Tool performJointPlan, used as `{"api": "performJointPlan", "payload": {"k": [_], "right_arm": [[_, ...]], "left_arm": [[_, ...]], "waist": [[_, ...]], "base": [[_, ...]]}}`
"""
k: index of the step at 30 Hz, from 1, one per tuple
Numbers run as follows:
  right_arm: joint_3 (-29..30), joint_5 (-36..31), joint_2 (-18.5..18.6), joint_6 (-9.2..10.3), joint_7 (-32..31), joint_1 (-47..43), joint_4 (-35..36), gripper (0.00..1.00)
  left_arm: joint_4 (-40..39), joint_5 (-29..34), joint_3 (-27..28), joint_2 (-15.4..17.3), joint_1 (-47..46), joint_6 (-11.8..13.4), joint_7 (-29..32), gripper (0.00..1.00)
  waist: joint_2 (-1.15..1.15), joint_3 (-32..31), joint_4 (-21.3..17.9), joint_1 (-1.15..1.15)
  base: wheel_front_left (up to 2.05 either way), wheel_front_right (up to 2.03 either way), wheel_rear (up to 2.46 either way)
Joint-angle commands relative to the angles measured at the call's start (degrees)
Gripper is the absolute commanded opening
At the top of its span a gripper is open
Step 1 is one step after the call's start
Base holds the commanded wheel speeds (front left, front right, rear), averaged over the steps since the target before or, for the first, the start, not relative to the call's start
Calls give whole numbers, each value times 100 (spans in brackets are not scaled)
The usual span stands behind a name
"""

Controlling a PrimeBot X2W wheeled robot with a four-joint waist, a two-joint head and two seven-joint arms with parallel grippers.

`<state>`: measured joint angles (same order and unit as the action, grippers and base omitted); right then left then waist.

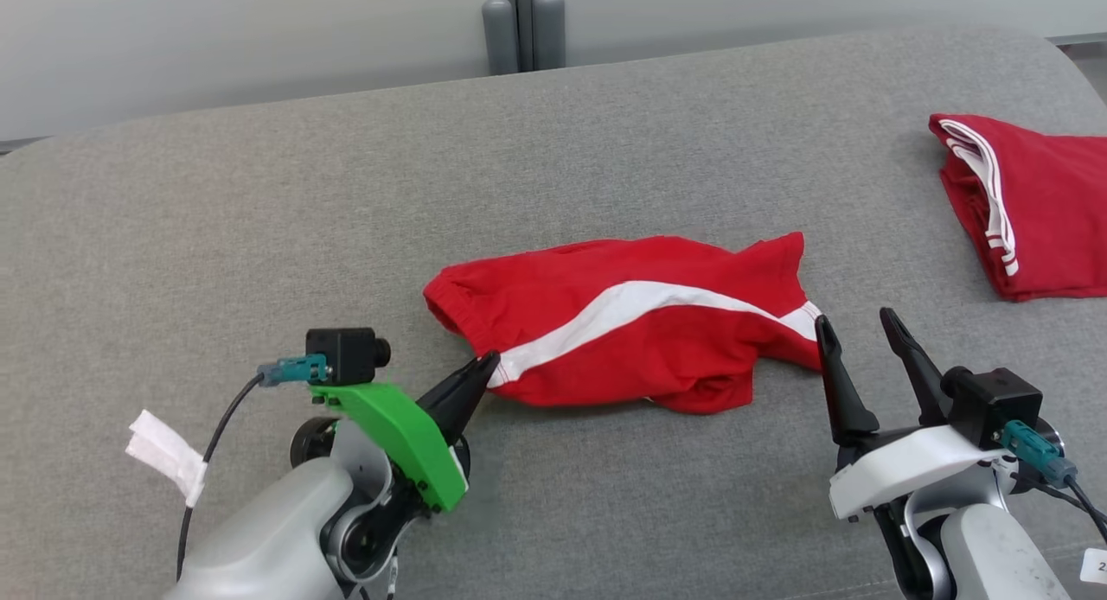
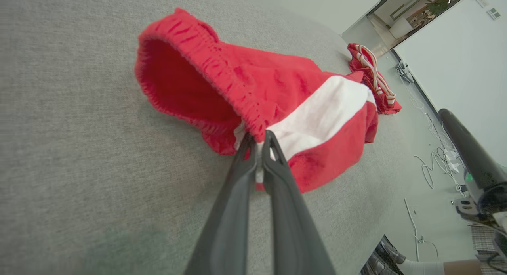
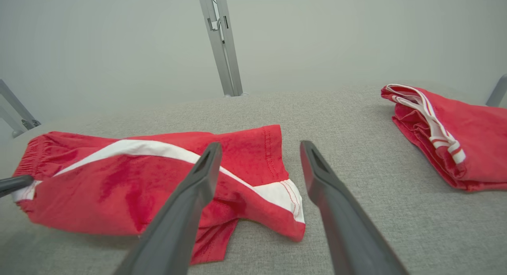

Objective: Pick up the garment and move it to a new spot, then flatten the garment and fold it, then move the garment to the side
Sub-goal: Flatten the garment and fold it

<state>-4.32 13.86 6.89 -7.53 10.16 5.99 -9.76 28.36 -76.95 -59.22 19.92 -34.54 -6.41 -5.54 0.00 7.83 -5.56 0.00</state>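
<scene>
A pair of red shorts with a white side stripe (image 1: 623, 332) lies crumpled in the middle of the grey padded table (image 1: 259, 237). My left gripper (image 1: 489, 362) is shut on the waistband where the white stripe ends, and the left wrist view shows the fingertips (image 2: 259, 142) pinching that edge of the shorts (image 2: 277, 100) with the waist opening gaping to the left. My right gripper (image 1: 854, 323) stands open just right of the leg hem. In the right wrist view its fingers (image 3: 257, 156) straddle the hem corner of the shorts (image 3: 158, 176) without touching it.
A second red garment with white stripes (image 1: 1029, 202) lies folded at the table's far right edge, also seen as a folded pile (image 3: 447, 136). A grey post (image 1: 523, 25) stands behind the table. Cables and a person's shoe (image 2: 386, 251) are on the floor beyond the table.
</scene>
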Motion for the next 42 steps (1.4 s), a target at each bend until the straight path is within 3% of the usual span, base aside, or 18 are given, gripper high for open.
{"api": "performJointPlan", "payload": {"k": [1, 9, 10, 11, 15, 21, 25, 27, 34, 38, 42], "right_arm": [[20, -29, 1, 9, -1, -74, 33, 100], [12, -49, -3, 9, -32, -35, 77, 100], [9, -47, -4, 9, -31, -27, 77, 100], [13, -48, -1, 9, -32, -28, 77, 100], [25, -46, 12, 9, -44, -51, 58, 100], [109, -60, 57, 9, -47, -129, 93, 100], [224, -97, 82, 10, -63, -208, 167, 100], [288, -115, 104, 9, -92, -244, 206, 100], [297, -177, 145, 9, -184, -312, 268, 100], [180, -164, 197, 9, -222, -281, 207, 100], [84, -155, 244, 9, -170, -235, 89, 100]], "left_arm": [[-161, 81, -35, 171, 168, 0, 6, 0], [-800, 685, -404, 863, 430, 799, 113, 0], [-822, 779, -394, 883, 430, 899, 27, 24], [-832, 827, -388, 882, 423, 979, -36, 100], [-840, 956, -381, 858, 463, 1221, -210, 100], [-1020, 887, 72, 963, 787, 1410, -823, 100], [-1337, 1318, 903, 983, 1097, 1517, -971, 100], [-1614, 1868, 1722, 832, 1461, 1539, -962, 100], [-2152, 3572, 3761, 64, 2617, 1223, -955, 100], [-2132, 4245, 4408, -351, 2998, 882, -956, 100], [-1918, 4766, 4689, -593, 3217, 586, -956, 100]], "waist": [[0, -14, 104, 0], [0, -8, 371, 0], [0, -11, 388, 0], [0, -17, 405, 0], [0, -66, 446, 0], [0, -246, 455, 0], [0, -369, 494, 0], [0, -431, 538, 0], [0, -661, 616, 0], [0, -771, 635, 0], [0, -853, 655, 0]], "base": [[0, 0, 0], [0, 0, 0], [0, 0, 0], [0, 0, 0], [0, 0, 0], [0, 0, 0], [0, 0, 0], [0, 0, 0], [0, 0, 0], [0, 0, 0], [0, 0, 0]]}}
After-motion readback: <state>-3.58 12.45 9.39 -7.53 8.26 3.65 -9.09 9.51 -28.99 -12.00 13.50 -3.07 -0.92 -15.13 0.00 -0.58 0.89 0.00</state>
